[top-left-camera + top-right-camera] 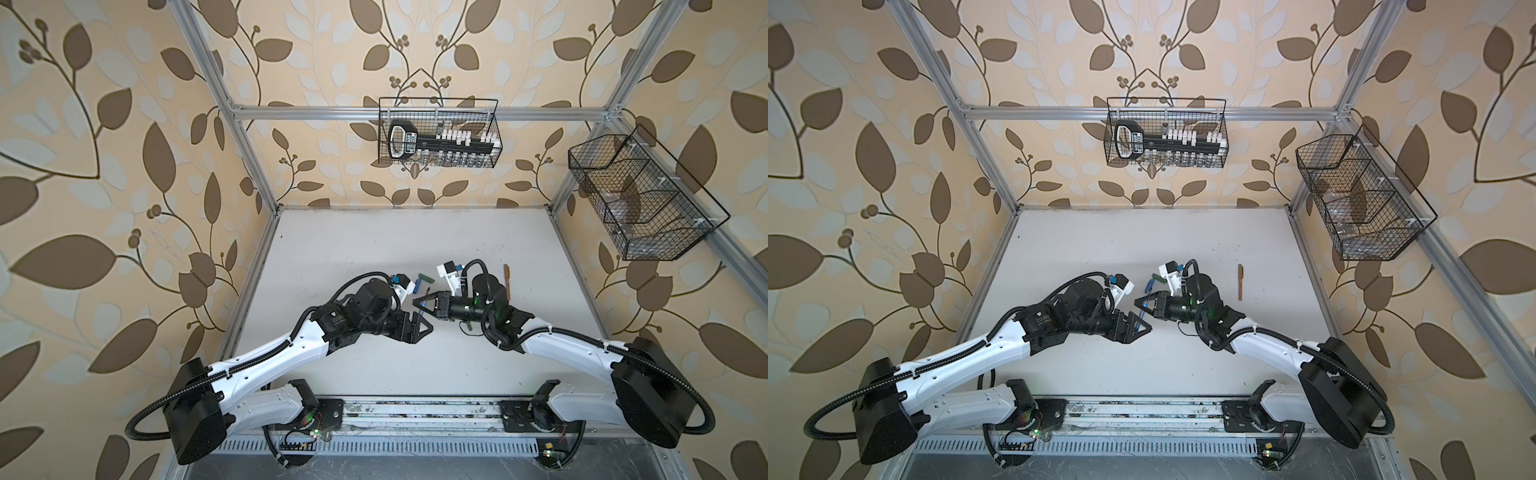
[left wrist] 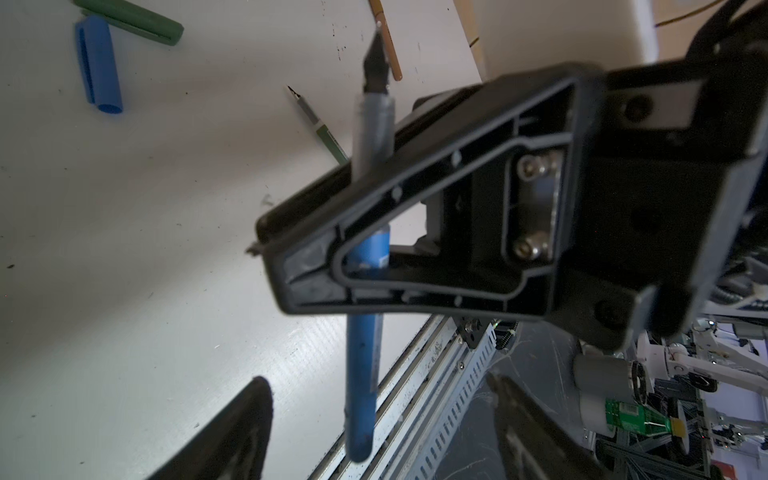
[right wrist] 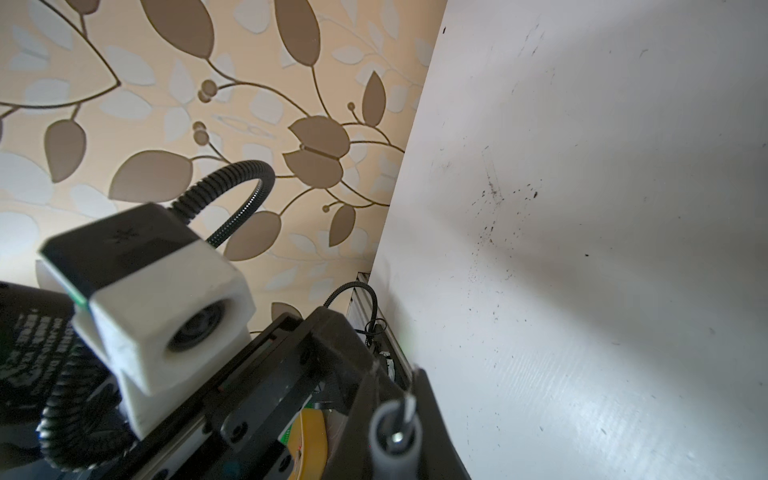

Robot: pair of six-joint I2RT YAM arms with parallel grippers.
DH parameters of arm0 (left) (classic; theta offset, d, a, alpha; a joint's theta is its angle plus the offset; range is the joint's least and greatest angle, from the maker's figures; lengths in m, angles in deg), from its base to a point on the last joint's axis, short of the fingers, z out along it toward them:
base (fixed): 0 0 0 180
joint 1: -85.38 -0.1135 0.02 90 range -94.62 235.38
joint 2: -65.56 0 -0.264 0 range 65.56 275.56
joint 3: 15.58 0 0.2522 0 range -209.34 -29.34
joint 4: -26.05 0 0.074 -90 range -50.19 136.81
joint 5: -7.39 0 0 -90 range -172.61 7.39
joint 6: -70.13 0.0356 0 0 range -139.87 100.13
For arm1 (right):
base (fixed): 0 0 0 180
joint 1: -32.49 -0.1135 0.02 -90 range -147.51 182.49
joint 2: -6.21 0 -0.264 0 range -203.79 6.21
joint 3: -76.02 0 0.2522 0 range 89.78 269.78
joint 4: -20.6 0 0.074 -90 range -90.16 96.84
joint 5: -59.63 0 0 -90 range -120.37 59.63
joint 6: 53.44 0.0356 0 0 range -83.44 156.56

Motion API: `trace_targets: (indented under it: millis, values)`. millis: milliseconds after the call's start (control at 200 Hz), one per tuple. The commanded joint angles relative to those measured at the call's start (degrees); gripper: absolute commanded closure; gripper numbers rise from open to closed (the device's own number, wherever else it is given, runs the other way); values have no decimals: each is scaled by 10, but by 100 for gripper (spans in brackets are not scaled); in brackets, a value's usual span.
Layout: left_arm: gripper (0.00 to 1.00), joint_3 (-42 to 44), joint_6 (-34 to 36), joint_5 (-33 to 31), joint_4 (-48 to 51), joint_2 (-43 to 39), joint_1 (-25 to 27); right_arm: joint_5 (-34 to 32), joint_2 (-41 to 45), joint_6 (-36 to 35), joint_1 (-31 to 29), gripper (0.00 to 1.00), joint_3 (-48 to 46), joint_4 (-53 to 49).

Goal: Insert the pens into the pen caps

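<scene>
Left gripper (image 1: 424, 328) fingers (image 2: 249, 428), nearest its wrist camera, stand apart, empty. Right gripper (image 2: 270, 245) clamps the blue pen (image 2: 360, 374) mid-barrel above the table (image 2: 124, 249), tip free. The blue cap (image 2: 99, 62) lies beside the green cap (image 2: 137, 23), maybe touching, blurry. Next, I judge: left takes over the blue pen by its rear end from the right gripper; then cap mouth facing the tip, line up axes, push straight.
</scene>
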Motion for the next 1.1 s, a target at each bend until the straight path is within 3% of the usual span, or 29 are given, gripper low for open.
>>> trace_targets:
  millis: [0, 230, 475, 791, 916, 1016, 1096]
  values:
    - [33, -32, 11, 21, -5, 5, -5, 7, 0, 10, -6, 94, 15, 18]
    - [51, -38, 8, 32, -8, 21, -5, 6, -2, 11, -6, 94, 13, 21]
    - [52, -41, 11, 32, -2, 31, -5, 5, -12, 17, -2, 94, 13, 33]
    - [78, -61, 29, 15, 21, 38, -5, 0, -6, 17, -3, 94, 8, 32]
    - [83, -67, 35, 0, 27, 37, -5, -3, -3, 13, -3, 94, 10, 26]
    - [87, -68, 38, -14, 33, 32, -5, -8, -1, 2, -6, 90, 15, 6]
    - [97, -67, 31, -47, 46, 28, -5, -22, 6, -24, -10, 77, 31, -45]
